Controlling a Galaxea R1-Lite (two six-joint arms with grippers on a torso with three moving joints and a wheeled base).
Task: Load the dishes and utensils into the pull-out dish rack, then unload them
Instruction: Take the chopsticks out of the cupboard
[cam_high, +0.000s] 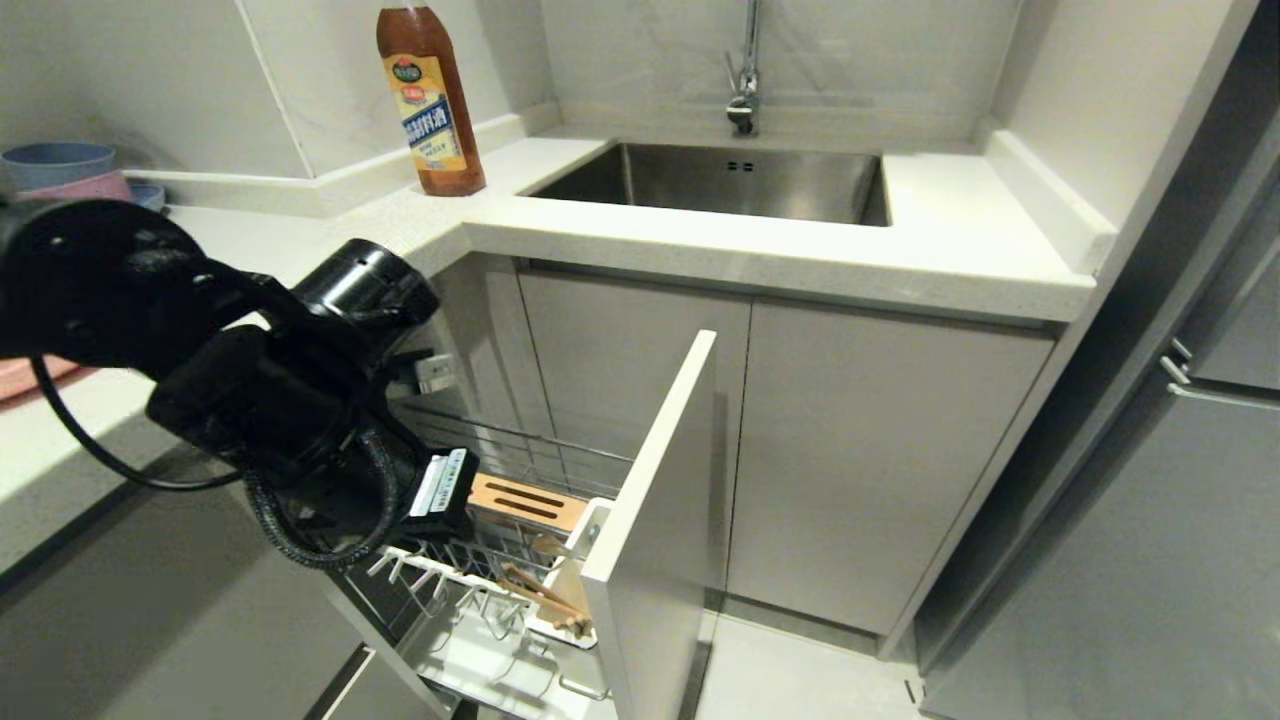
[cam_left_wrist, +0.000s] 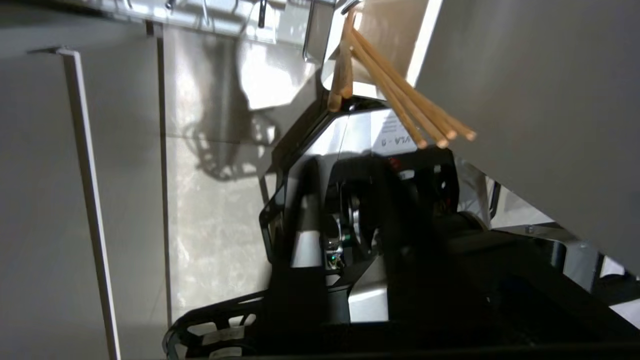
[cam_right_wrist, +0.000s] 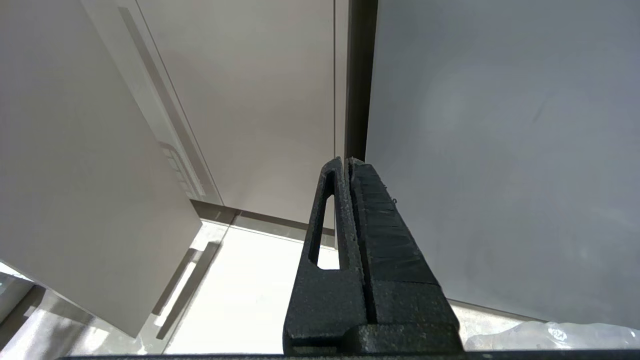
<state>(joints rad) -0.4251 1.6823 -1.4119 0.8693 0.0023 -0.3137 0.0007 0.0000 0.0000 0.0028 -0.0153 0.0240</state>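
Note:
The pull-out dish rack (cam_high: 520, 450) stands drawn out below the counter, with its white front panel (cam_high: 660, 480), slotted wooden block (cam_high: 522, 502) and white drip tray (cam_high: 480, 660). Light wooden chopsticks (cam_high: 535, 590) (cam_left_wrist: 395, 90) stand leaning in the rack's white utensil cup (cam_high: 578, 560). My left arm (cam_high: 250, 390) hangs over the rack and hides its own fingers in the head view. In the left wrist view my left gripper (cam_left_wrist: 357, 170) is open and empty, a little off the chopstick ends. A pink plate (cam_high: 25, 378) lies on the left counter. My right gripper (cam_right_wrist: 347, 165) is shut, parked beside a cabinet.
A brown sauce bottle (cam_high: 430, 100) stands on the counter corner. The steel sink (cam_high: 720, 180) and its tap (cam_high: 745, 80) are behind. Small blue and pink bowls (cam_high: 60, 165) are stacked at the far left. Closed cabinet doors (cam_high: 860, 450) and a grey fridge (cam_high: 1200, 520) are to the right.

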